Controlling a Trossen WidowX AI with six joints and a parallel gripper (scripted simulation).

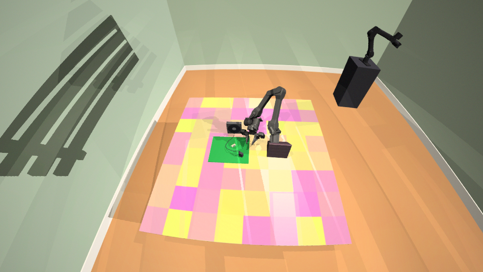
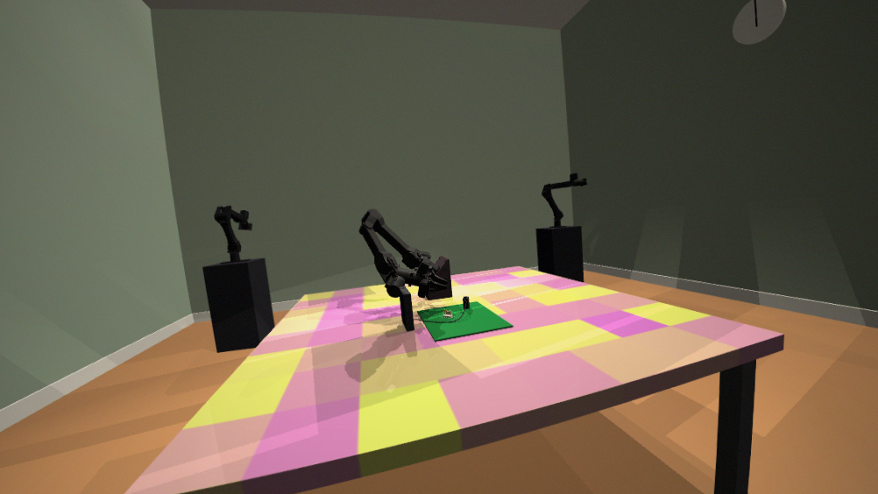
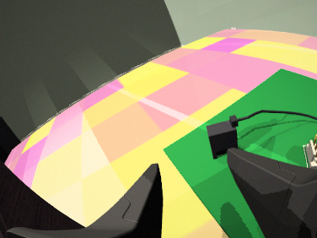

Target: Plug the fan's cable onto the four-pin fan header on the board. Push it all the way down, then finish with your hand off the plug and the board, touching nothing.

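Note:
The green board [image 1: 216, 157] [image 2: 485, 326] [image 3: 274, 90] lies flat on the table. The pale four-pin header [image 1: 233, 145] [image 2: 448, 316] [image 3: 312, 154] is near its middle, with no plug on it. The cable's black block-shaped plug [image 1: 240, 154] [image 2: 468, 302] [image 3: 223, 139] stands apart from the header, toward the board's near right corner in the top view. The thin black cable [image 3: 263, 111] curves away from it. My gripper [image 1: 249, 143] [image 3: 194, 163] is partly open and empty, above the board's right edge. In the wrist view the plug shows beyond the right fingertip, clear of the fingers.
The square black fan [image 1: 234, 127] [image 2: 407, 310] stands upright just behind the board, close to the gripper's left side. The arm's dark base block [image 1: 278, 150] is right of the board. Other arms on dark pedestals [image 1: 356, 82] [image 2: 238, 306] stand away from the table.

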